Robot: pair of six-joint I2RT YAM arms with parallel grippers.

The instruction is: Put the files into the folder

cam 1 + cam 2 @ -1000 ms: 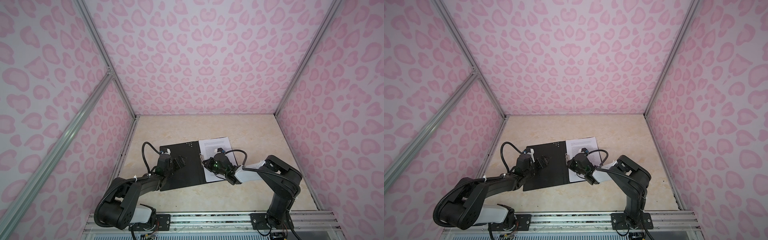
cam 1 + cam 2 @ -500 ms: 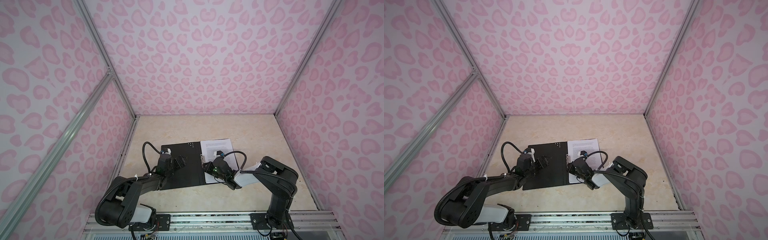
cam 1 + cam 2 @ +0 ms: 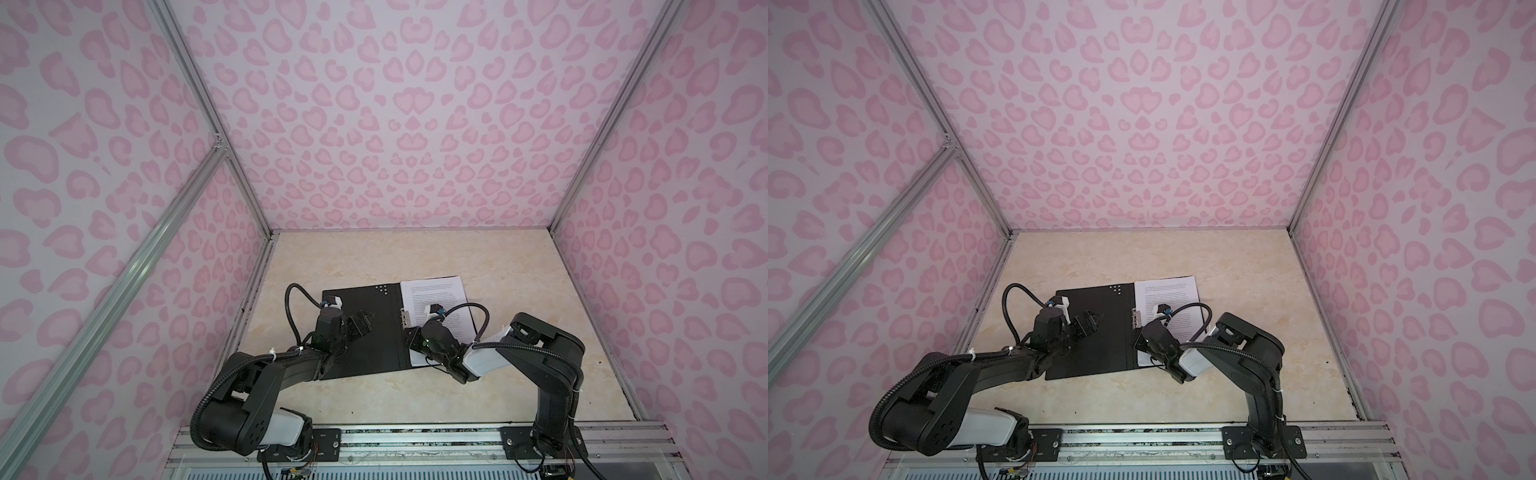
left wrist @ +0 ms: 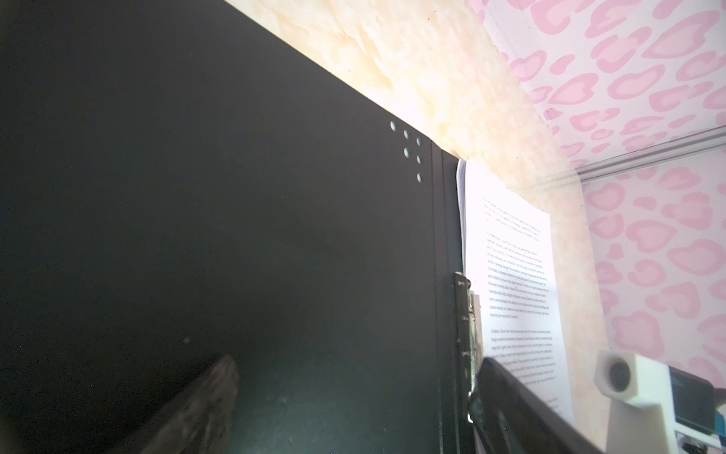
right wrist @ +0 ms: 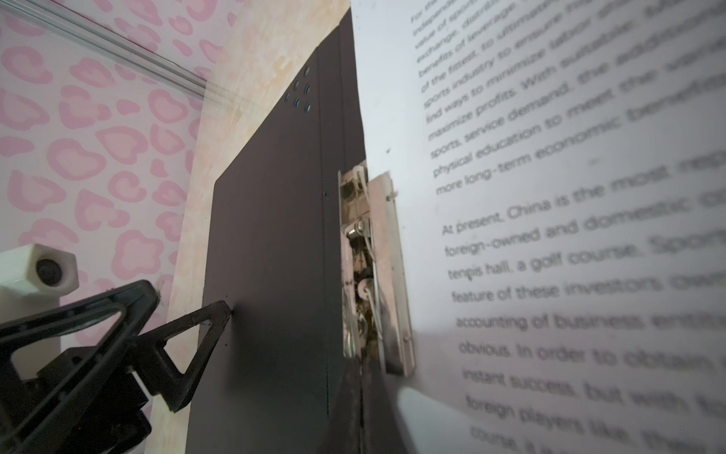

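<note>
Black-lined folder [image 3: 374, 307], lay open mid-frame on counter [image 3: 374, 257]; files [image 3: 432, 291] lay on its frame-right half. Left fingers [image 5: 216, 314], spread, pinned the cover flat; right fingers [image 5: 353, 416], clenched, met the clip [image 5: 369, 255], probably to secure sheets.

The left arm [image 3: 270, 365] stretches forward and low, and the left tool [image 3: 360, 326] stands spread wide, fingers well apart. The right arm [image 3: 548, 345] bends sharply at the elbow and reaches inward, the right tool [image 3: 411, 338] pinched fully closed, pointing leftward.
</note>
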